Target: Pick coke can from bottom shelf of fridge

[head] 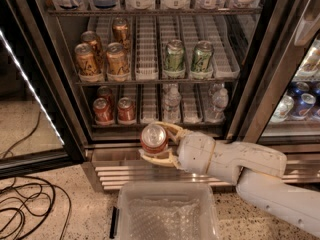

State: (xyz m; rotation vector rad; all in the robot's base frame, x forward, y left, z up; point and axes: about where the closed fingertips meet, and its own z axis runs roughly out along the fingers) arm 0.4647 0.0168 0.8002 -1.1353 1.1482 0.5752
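Observation:
My gripper (156, 143) is shut on a red coke can (153, 139) with a silver top. It holds the can in front of the fridge's steel sill (115, 155), just below the bottom shelf (150, 120) and above a clear bin. Three more red coke cans (114, 108) stand at the left of the bottom shelf. The white arm (235, 166) comes in from the lower right. The fridge (150, 59) door stands open.
Gold-brown cans (102, 56) and green cans (189, 58) stand on the rack above. Small water bottles (172, 103) stand on the bottom shelf. A clear plastic bin (166, 211) sits on the floor below the gripper. Black cables (25, 204) lie at lower left. A second door (295, 84) stands at right.

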